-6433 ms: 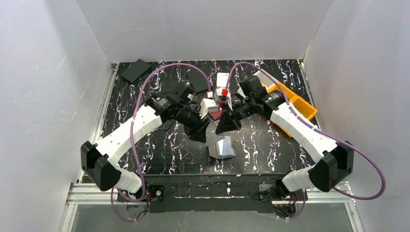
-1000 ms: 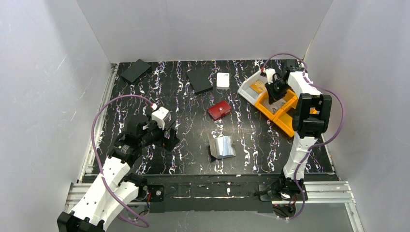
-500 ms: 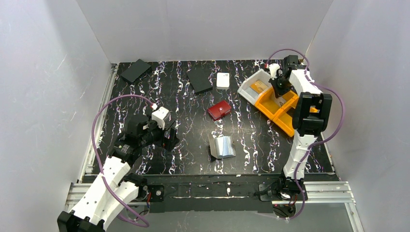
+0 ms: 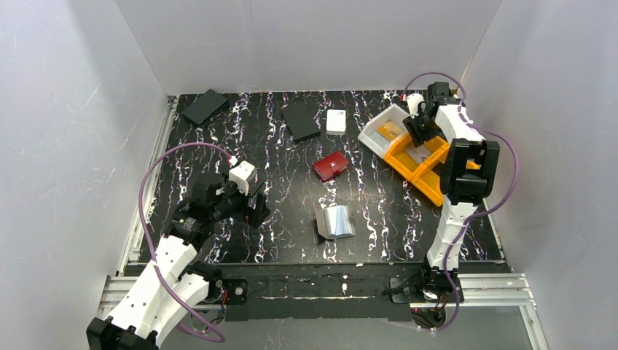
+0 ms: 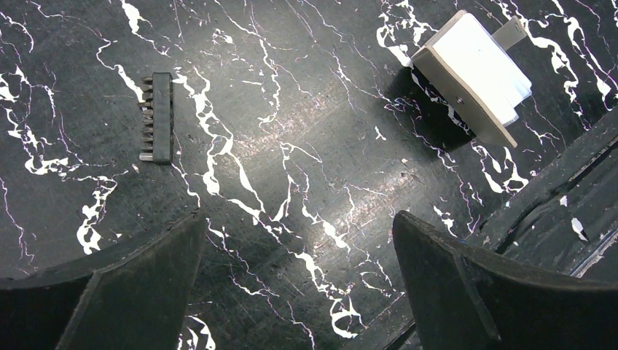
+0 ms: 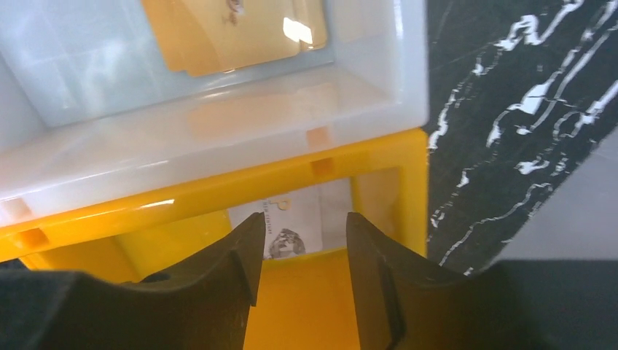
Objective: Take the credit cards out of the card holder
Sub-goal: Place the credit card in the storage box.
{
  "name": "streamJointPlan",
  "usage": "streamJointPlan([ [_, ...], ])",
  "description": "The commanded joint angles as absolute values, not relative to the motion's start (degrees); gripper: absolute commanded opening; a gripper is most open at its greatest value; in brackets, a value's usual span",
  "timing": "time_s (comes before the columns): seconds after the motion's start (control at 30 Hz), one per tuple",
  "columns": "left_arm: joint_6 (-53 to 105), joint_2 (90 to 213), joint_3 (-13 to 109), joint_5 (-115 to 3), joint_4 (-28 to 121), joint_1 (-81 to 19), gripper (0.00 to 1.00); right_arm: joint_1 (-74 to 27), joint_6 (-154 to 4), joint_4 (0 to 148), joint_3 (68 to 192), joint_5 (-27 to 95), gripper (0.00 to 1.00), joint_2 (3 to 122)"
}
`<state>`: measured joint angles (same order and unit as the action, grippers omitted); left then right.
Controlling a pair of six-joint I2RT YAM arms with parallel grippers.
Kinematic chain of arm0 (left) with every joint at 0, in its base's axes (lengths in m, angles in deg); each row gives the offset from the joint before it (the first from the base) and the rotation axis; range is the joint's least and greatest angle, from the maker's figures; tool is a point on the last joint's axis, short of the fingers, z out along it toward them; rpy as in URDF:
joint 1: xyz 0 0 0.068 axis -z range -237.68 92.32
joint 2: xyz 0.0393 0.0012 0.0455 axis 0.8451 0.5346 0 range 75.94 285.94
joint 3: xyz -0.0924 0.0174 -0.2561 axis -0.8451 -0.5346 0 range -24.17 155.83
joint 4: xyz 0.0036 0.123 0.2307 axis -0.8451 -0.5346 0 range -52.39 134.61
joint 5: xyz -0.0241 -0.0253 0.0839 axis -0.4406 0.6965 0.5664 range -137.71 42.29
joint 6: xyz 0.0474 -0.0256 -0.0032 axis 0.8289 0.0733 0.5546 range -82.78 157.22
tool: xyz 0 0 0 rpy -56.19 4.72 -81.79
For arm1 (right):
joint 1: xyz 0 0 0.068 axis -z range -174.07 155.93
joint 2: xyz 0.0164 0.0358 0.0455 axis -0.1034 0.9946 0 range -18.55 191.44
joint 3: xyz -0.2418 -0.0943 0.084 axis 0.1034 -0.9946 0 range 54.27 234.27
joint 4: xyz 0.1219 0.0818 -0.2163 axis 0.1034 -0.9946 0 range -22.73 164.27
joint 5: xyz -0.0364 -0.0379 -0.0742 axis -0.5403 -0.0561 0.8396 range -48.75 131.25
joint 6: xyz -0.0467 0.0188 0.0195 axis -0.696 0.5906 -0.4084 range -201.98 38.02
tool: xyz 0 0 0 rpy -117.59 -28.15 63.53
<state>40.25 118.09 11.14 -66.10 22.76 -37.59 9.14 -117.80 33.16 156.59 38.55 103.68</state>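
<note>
**Top external view.** The worktop (image 4: 255, 146) carries the grey card holder (image 4: 334, 221) close to its near edge, about midway along it. A dark red case (image 4: 330, 166) lies further in, towards the centre. Two black squares (image 4: 204, 106) (image 4: 301, 120) lie along the far edge. A white bin (image 4: 372, 138) and a yellow bin (image 4: 399, 162) stand side by side near the far right corner. The orange card (image 4: 391, 130) lies in the white bin and the light card (image 4: 420, 154) in the yellow bin. The right hand (image 4: 420, 140) hangs over these bins. The left hand (image 4: 256, 211) hangs well above the worktop, left of the card holder and apart from it.

**Left wrist view.** The left hand (image 5: 299, 292) is spread fully wide and holds nothing. A bit holder (image 5: 157, 117) lies on the worktop ahead of it. The card holder (image 5: 474, 76) is well clear of both fingers.

**Right wrist view.** The right hand (image 6: 299, 270) is partly open and empty. The light card (image 6: 299, 222) shows in the gap between the fingers, down in the yellow bin (image 6: 218, 189). The orange card (image 6: 233, 29) rests on the floor of the white bin (image 6: 218, 138)
</note>
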Motion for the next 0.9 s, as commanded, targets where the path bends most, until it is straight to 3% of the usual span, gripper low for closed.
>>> streamJointPlan([
  [0.0,41.1,118.2,12.5,-65.8,22.6,-37.7,0.99,9.5,-116.2,37.7,158.9,41.9,0.56,97.4],
  [0.23,37.2,117.7,12.7,-66.5,23.7,-37.9,0.99,9.5,-114.2,35.6,158.2,35.2,0.58,89.4],
  [0.3,32.3,118.2,12.7,-66.4,24.7,-38.0,0.99,9.5,-113.1,33.8,156.3,28.5,0.58,86.2],
  [0.47,23.3,121.3,14.4,-79.2,27.4,-38.1,0.99,9.5,-110.9,33.1,144.8,6.1,0.6,74.2],
  [0.63,7.3,122.9,15.0,-85.8,33.7,-37.2,0.99,9.5,-108.7,38.3,128.3,-14.0,0.72,59.8],
  [0.77,3.1,121.2,15.8,-75.8,33.7,-27.6,0.99,9.5,-106.6,44.5,115.5,-22.9,0.76,52.0],
  [0.87,1.1,123.7,18.6,-64.3,31.4,-16.6,0.93,9.5,-98.4,54.3,107.5,-23.4,0.76,48.7],
])
